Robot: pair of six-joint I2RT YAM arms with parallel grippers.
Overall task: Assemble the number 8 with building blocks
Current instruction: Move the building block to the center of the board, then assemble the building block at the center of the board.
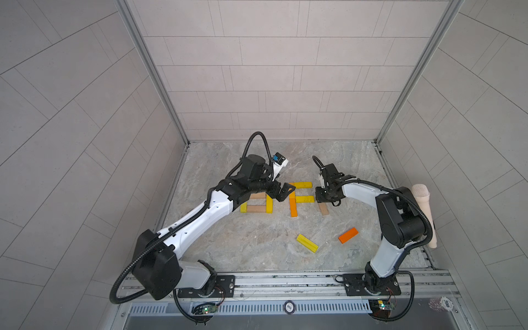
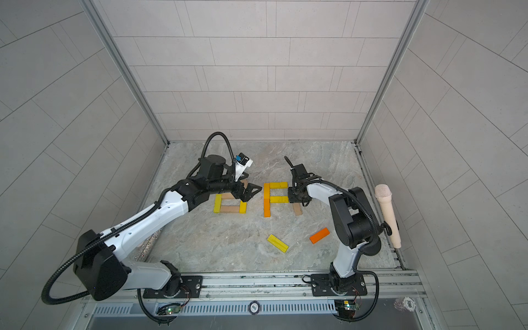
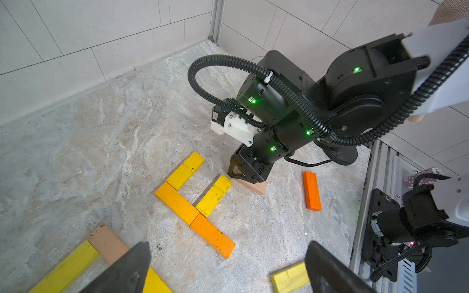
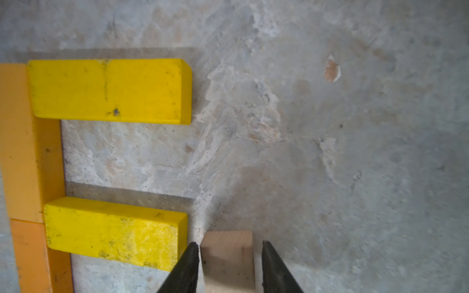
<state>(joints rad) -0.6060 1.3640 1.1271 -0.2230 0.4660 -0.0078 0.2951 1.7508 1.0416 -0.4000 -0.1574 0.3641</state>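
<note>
The number 8 stands as an F-like shape: two orange bars (image 1: 292,205) end to end, with two yellow bars (image 1: 303,185) (image 1: 305,199) branching right. In the right wrist view a tan block (image 4: 228,258) lies on the floor just past the end of the lower yellow bar (image 4: 114,230). My right gripper (image 4: 229,247) straddles this block, open, with a thin gap at each finger. My left gripper (image 3: 228,250) hovers wide open and holds nothing, above the floor left of the orange bars (image 3: 212,236). Both top views show it (image 1: 285,191) between the two block groups.
A closed square of yellow (image 1: 243,207) and tan (image 1: 256,209) blocks lies left, partly under my left arm. A loose yellow block (image 1: 307,243) and a loose orange block (image 1: 348,235) lie nearer the front. A beige microphone (image 1: 424,217) leans on the right wall.
</note>
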